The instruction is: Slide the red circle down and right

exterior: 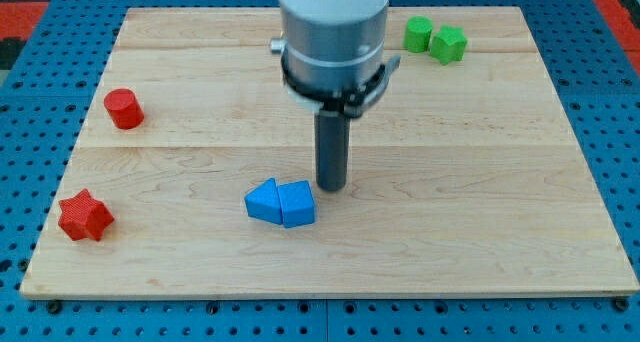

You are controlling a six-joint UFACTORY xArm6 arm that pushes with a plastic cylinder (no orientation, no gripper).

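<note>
The red circle (124,109) is a short red cylinder near the board's left edge, in the upper half. My tip (331,188) is at the board's middle, far to the right of the red circle and lower. It stands just above and right of two blue blocks: a blue triangle (263,201) and a blue cube, which touch each other.
A red star (84,216) lies at the lower left of the wooden board (480,232). A green cylinder (419,33) and a green block (448,45) sit together at the view's top right. The arm's grey body (333,32) hangs over the top middle.
</note>
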